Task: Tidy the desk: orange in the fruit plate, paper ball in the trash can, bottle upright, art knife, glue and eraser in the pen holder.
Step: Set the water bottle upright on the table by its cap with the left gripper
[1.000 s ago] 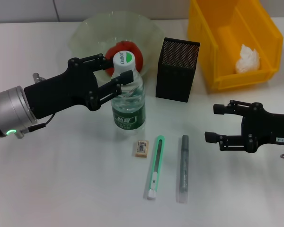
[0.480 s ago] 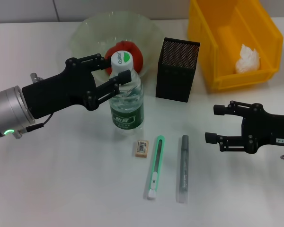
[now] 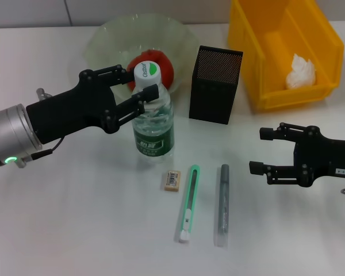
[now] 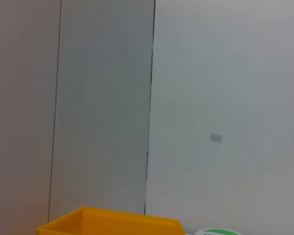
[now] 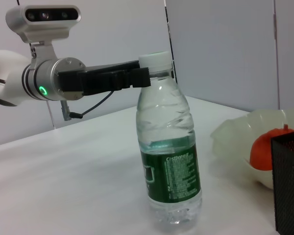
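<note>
Bottle (image 3: 154, 121): upright on desk, neck between the spread fingers of left gripper (image 3: 139, 87), just below white cap; right gripper (image 3: 267, 150) open, well apart.

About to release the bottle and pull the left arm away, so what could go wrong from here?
1. The left gripper straddles the neck of the bottle; a sideways retreat could drag its fingers across the cap and tip it.
2. If it falls forward, it may hit the eraser and the art knife just in front.
3. The fruit plate with the orange sits close behind the gripper.
</note>
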Controlling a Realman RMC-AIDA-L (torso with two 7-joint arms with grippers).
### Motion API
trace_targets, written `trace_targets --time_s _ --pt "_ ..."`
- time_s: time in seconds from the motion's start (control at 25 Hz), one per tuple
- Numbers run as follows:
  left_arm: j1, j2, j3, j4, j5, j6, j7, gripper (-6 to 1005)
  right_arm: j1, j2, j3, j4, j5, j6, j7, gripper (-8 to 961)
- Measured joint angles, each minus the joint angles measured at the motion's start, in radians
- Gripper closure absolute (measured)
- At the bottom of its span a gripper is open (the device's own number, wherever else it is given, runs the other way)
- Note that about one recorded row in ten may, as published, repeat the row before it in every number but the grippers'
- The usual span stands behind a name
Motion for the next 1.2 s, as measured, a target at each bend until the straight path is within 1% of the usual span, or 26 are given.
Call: trace_targets --time_s 0.04,0.12,0.2,0.32,0.48,0.52,0.56,0.84,1.04,1.2 --pt "0.000 0.000 0.000 0.000 0.000 0.000 0.000 566 0.000 0.000 0.000 0.000 0.000 0.000 -0.001 121" --pt "0.004 0.000 -0.029 -0.005 0.000 -0.017 0.006 565 0.000 0.000 0.000 0.000 0.001 0.001 -0.002 121" --pt "0.006 0.000 -0.033 -0.005 0.000 -0.023 0.006 566 0.000 0.000 0.000 0.000 0.001 0.001 -0.002 121" --pt "0.018 -0.001 -0.061 0.000 0.000 -0.071 0.010 566 0.001 0.000 0.000 0.000 0.001 0.003 -0.001 121" --pt "0.022 -0.001 -0.084 0.000 0.000 -0.082 0.012 565 0.003 0.000 0.000 0.000 0.001 0.004 0.001 121" --pt "0.026 0.000 -0.105 0.001 0.000 -0.086 0.017 565 0.004 0.000 0.000 0.000 0.001 0.005 0.002 121" --pt "0.026 0.000 -0.105 0.001 0.000 -0.086 0.017 565 0.004 0.000 0.000 0.000 0.001 0.005 0.002 121" --pt "0.044 0.001 -0.180 0.002 -0.001 -0.118 0.046 559 0.005 0.000 0.000 0.000 0.002 0.007 0.007 121" --pt "0.046 -0.001 -0.194 -0.004 -0.005 -0.140 0.068 552 0.005 0.000 0.000 0.000 0.002 0.007 0.012 121" --pt "0.047 -0.004 -0.195 -0.015 -0.036 -0.154 0.101 546 0.005 0.000 0.001 0.000 0.002 0.007 0.013 121"
